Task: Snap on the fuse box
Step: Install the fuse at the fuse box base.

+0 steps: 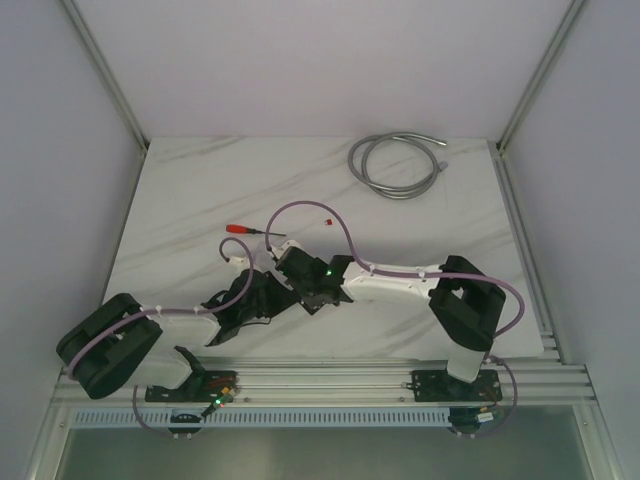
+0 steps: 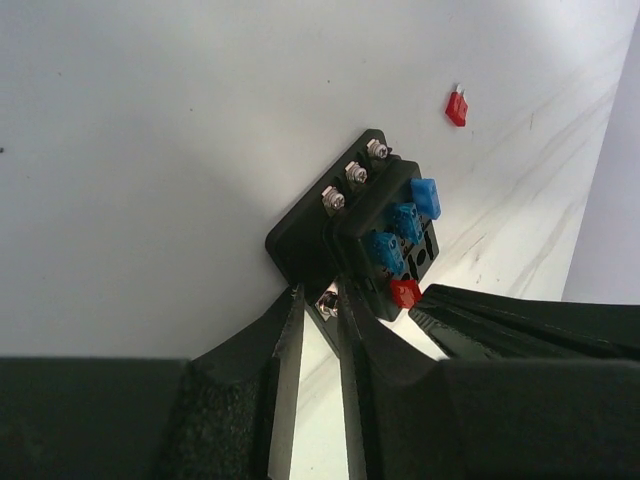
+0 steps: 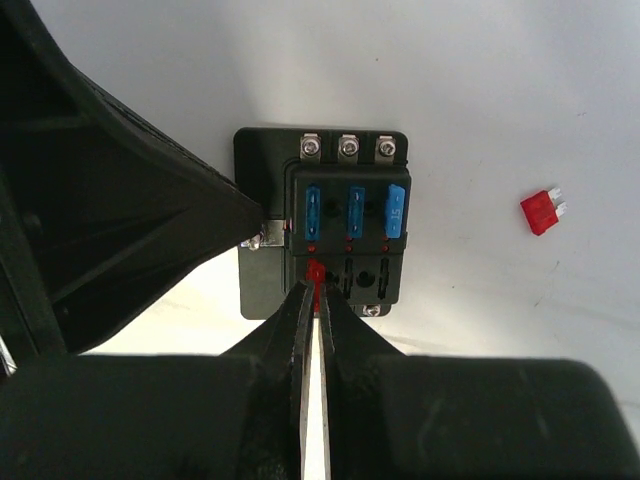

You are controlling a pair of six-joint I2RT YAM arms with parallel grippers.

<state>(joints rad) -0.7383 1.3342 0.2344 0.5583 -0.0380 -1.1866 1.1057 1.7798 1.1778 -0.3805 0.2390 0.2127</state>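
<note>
The fuse box (image 3: 335, 215) lies flat on the bench (image 2: 150, 150), a little left of the middle and closer to the near edge than to the far one. It looks light and stiff, made of smooth black plastic, so I think it slides easily on the polished top. The right jaws are pressed together on a red fuse (image 3: 316, 272) in its lower row. The left jaws stand narrow around a metal tab (image 3: 258, 238) at the side of the box; I cannot tell whether they really pinch it. The edges of the flat base plate seem the better hold, not the thin fuses or the screws (image 3: 348, 148).
</note>
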